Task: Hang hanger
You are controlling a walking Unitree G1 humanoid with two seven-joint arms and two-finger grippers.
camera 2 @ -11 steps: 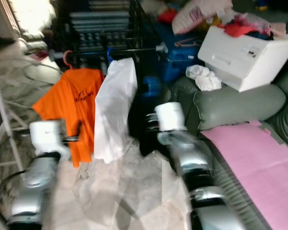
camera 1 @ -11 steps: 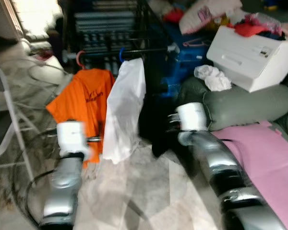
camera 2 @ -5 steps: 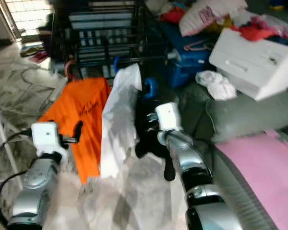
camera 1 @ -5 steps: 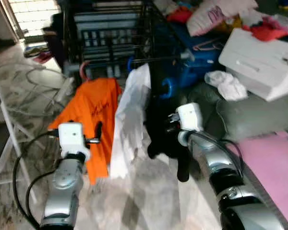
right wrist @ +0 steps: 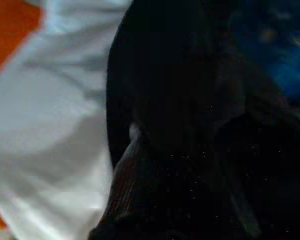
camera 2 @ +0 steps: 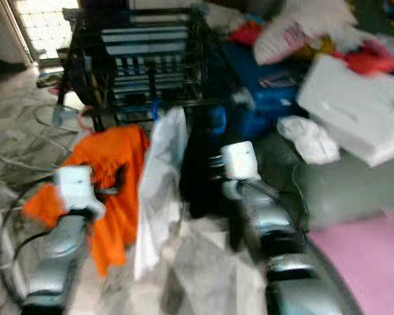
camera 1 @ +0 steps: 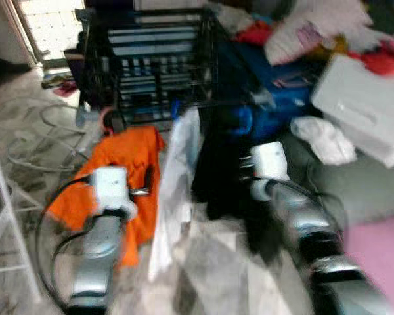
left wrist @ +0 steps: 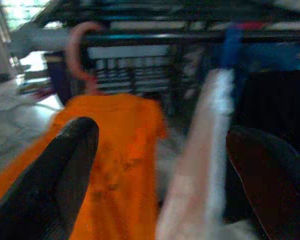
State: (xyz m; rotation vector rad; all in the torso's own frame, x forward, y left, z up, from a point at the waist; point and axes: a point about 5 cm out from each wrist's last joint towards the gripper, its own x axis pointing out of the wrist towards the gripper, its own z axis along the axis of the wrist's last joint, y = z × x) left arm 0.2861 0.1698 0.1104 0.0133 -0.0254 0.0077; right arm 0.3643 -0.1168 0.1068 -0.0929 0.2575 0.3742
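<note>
A black rail [left wrist: 165, 36] carries three garments. An orange shirt [camera 1: 128, 164] hangs from a pink hanger [left wrist: 80, 55]. Beside it is a white garment [camera 1: 177, 177] on a blue hanger [left wrist: 232, 42], then a black garment [camera 1: 217, 164]. My left gripper [left wrist: 160, 137] is open, its fingers [left wrist: 70, 165] spread wide and apart from the orange shirt and white garment in front of them. My right arm [camera 1: 276, 190] reaches up to the black garment [right wrist: 190, 125], which is dark and close in the right wrist view. The picture is blurred.
A black wire rack [camera 1: 151, 59] stands behind the rail. To the right lie a blue container [camera 1: 282, 105], a white box [camera 1: 364, 108], a grey cushion [camera 2: 341, 190] and a pink sheet [camera 2: 374, 249]. Cables [camera 1: 33, 131] and a white chair leg [camera 1: 6, 223] are on the left.
The whole view has shifted and blurred, so the camera moved; the rack now sits closer and more central. Both arms remain raised before the garments, the left gripper nearer the orange shirt.
</note>
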